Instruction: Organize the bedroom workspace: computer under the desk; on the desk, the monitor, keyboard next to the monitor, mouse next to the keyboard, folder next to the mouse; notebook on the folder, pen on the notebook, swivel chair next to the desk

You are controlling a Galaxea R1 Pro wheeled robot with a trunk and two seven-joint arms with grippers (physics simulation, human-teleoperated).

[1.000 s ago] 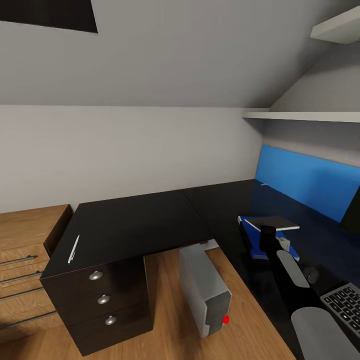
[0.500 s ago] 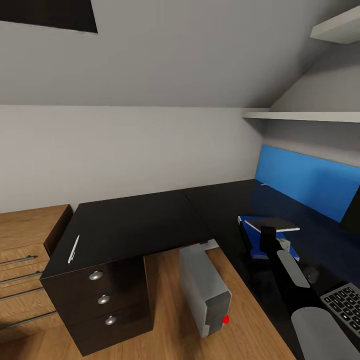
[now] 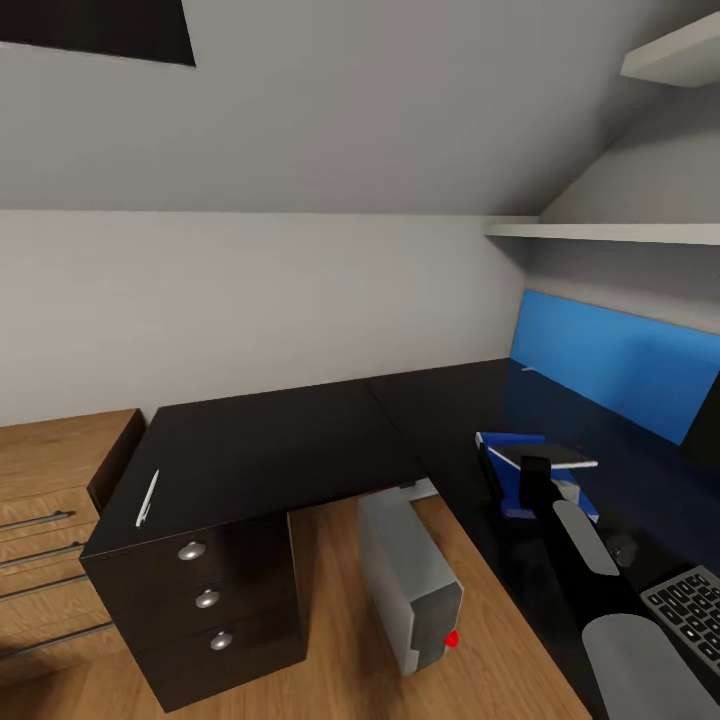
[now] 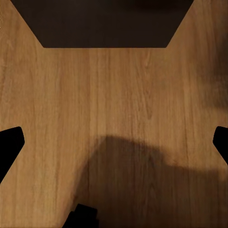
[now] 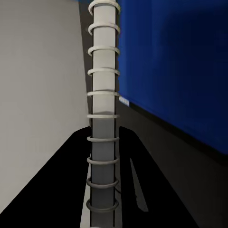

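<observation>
The notebook (image 3: 553, 454) sits at the tip of the right pincer (image 3: 537, 468), right of centre in the head view, just above the blue folder (image 3: 503, 475) on the black counter (image 3: 280, 450). It seems slightly tilted, its near edge at the pincer. It is a thin grey slab, smaller than the folder. In the right wrist view its pale spiral spine (image 5: 103, 118) runs straight away from the camera, so the long axis lies in line with the pincer. The fingers are hidden behind the wrist, so I cannot tell whether they are clamped on it, though the centred spine suggests a hold. What remains for this step is probably to lay it flat and square on the folder. The pen (image 3: 147, 497) lies well apart at the counter's left edge — thin, white, its length running near to far — and the left arm is likely nearer to it. The left pincer (image 4: 114, 142) hangs over the plank floor (image 4: 118, 71), fingers wide apart and empty.
</observation>
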